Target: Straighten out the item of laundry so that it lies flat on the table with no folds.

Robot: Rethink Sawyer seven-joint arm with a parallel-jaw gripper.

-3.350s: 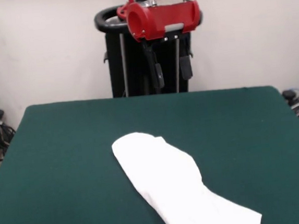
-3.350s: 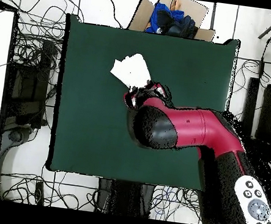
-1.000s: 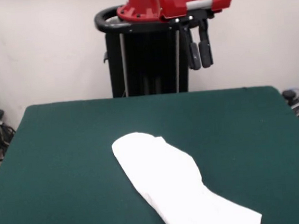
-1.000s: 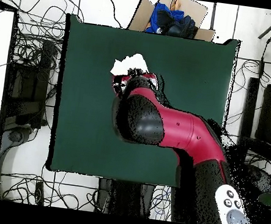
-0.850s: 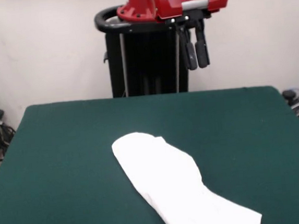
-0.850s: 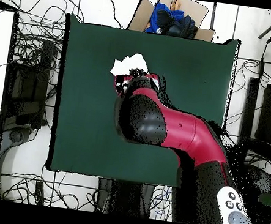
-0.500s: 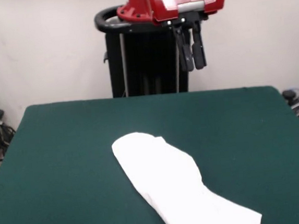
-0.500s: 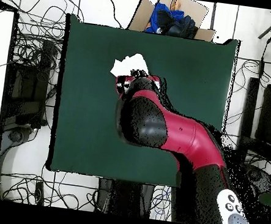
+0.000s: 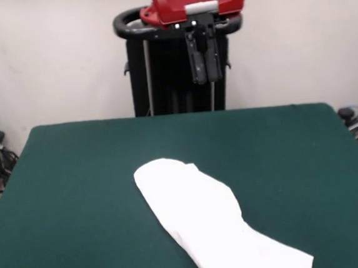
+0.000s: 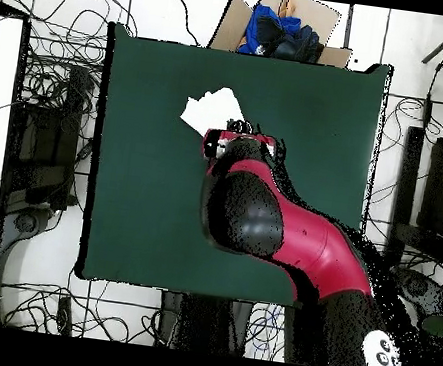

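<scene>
Gripper (image 9: 207, 78) hangs high, seemingly closed, above folded laundry (image 9: 209, 225).

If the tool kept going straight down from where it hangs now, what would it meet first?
Probably bare table, just beside the folded laundry. The tool hangs high above, and the overhead view puts it near the cloth's edge, so depth is unclear.

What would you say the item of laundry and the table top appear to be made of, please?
The item of laundry looks like soft white knit fabric, probably cotton: it lies limp in a rounded, bunched strip with gentle creases and no shine. The table seems covered in a dark green matte material, perhaps felt or cloth: it is even, non-reflective and shows no grain. Neither can be confirmed by look alone.
</scene>
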